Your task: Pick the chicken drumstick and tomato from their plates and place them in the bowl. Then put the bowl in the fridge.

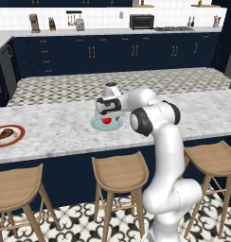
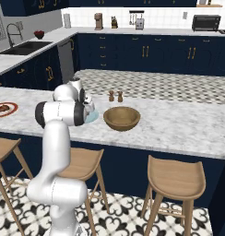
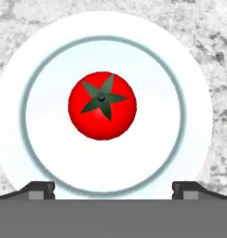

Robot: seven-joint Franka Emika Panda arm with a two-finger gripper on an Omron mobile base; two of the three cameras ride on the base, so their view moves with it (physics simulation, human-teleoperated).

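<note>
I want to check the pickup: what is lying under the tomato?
The tomato sits on the pale blue plate, which lies on the marble counter. The plate's middle is covered by the tomato.

- Marble surface (image 1: 51,132) forms the kitchen island.
- Three wooden stools (image 1: 119,175) stand below its near edge.
- Navy cabinets (image 1: 136,52) with brass handles line the rear wall.
- Patterned tile floor (image 1: 112,85).
- Sink (image 2: 26,46) at left.

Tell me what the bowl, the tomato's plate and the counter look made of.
Bowl: looks like wood, light brown with a matte, slightly grained inside. Plate: probably glazed ceramic, smooth pale blue-white with a darker ring, though the render leaves plastic open. Counter: seems marble or similar stone, white with grey veining and a flat polished top. Tomato: glossy red skin with a green star-shaped stem.
</note>
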